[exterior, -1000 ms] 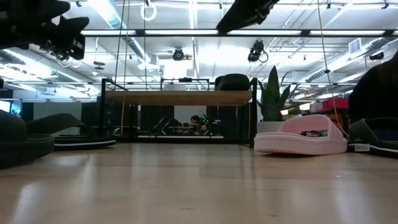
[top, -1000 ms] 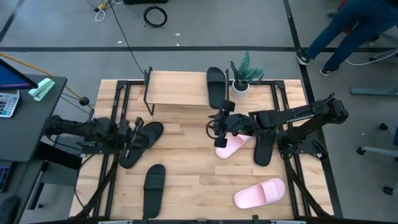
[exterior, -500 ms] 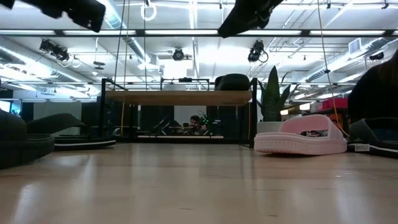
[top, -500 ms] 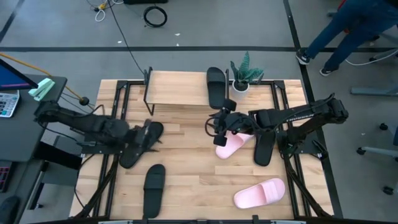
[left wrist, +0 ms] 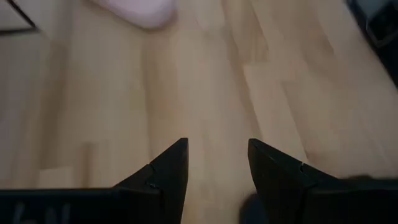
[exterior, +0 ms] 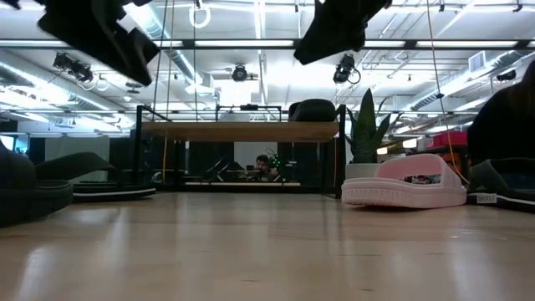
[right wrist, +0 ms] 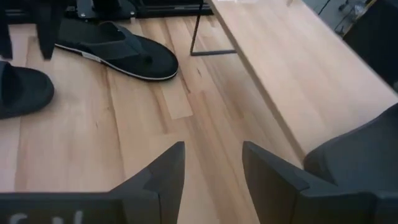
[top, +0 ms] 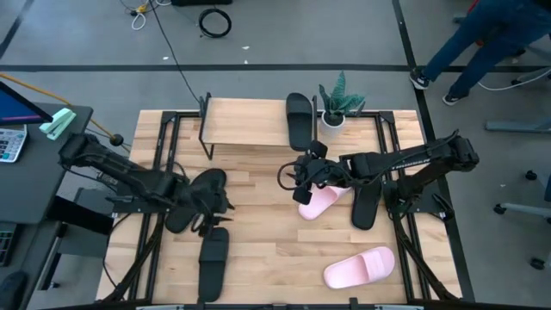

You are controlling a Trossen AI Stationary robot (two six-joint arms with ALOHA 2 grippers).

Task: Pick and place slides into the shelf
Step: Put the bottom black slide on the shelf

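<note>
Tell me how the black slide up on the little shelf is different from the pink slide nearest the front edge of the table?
The slide on the shelf is black; the front slide is pale pink. The black one rests on the shelf; the pink one lies on the table. Black points front-to-back; pink lies nearly sideways. Both are wide-strap slides.

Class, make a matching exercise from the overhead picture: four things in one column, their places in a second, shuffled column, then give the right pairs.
1. shelf
2. potted plant
3. right gripper
4. left gripper

A. above a black slide at the table's front left
B. carries one black slide at its right end
C. just above a pink slide mid-table
D. right of the shelf

Pairs: 1-B, 2-D, 3-C, 4-A
</note>
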